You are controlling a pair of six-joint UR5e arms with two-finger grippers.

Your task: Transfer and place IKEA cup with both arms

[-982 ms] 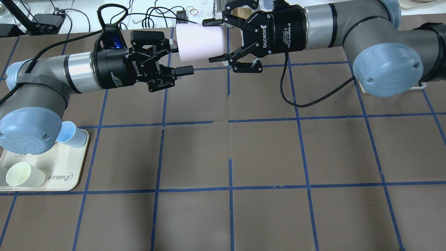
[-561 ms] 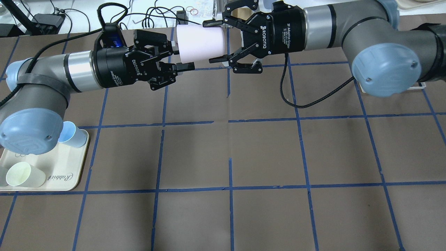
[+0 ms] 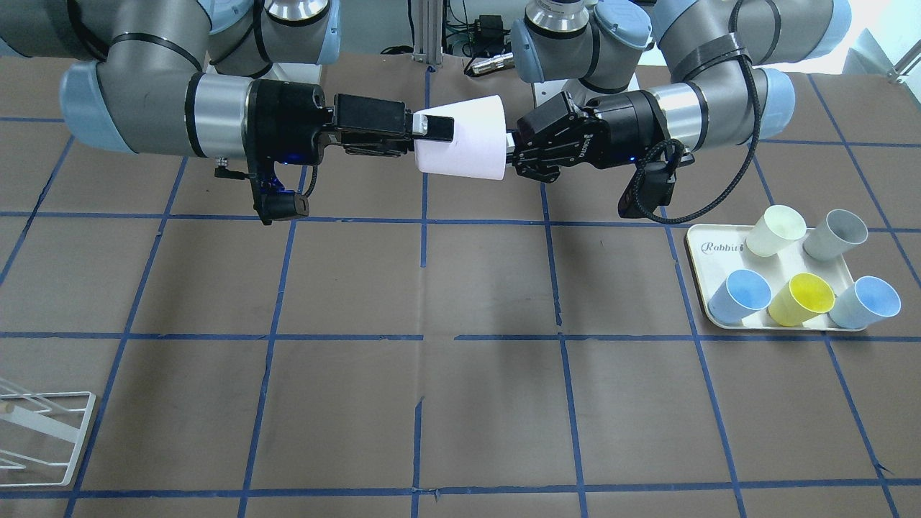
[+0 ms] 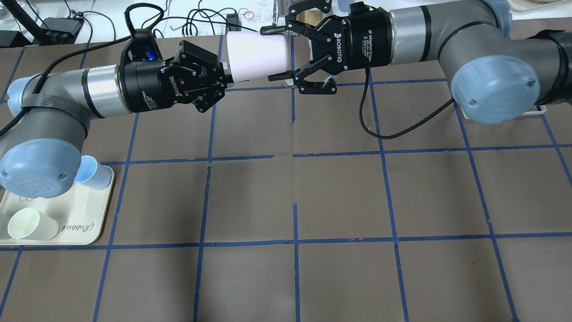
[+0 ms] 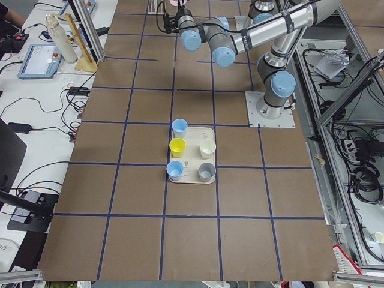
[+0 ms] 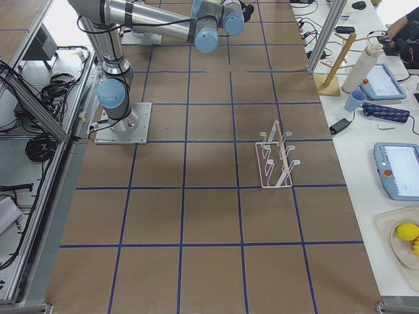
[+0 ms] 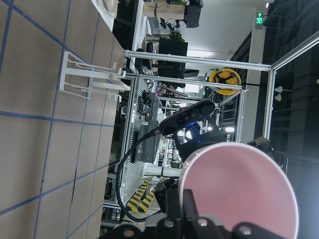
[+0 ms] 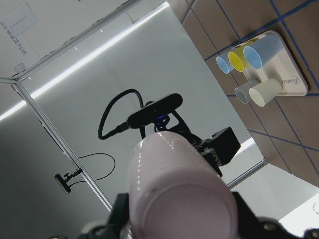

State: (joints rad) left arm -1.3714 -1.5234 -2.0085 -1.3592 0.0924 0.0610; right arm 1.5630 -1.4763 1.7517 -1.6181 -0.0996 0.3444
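The IKEA cup hangs on its side above the table, in the upper middle of the overhead view, with a gripper at each end. Its wide mouth points to that view's left and its narrow base to the right. The right gripper comes in from the upper right and grips the base end, one finger along the far wall and the other along the near wall. It looks the same as it did a second ago, and the cup has not shifted either. The change is on the other side. A second ago the left gripper stood with its fingers wide apart at the cup's mouth, and a little later they were half drawn in. Now they are pulled together and pinch the lower part of the rim, so that both grippers clamp the cup at once. The left wrist view shows the pink inside of the cup filling its lower right, with a black finger against the rim. The right wrist view looks onto the round bottom of the cup. The left arm and right arm sit about where they were. At the lower left of the overhead view the cream tray keeps its light blue cup and cream-white cup in place. A white wire rack lies at the lower left of the front view.
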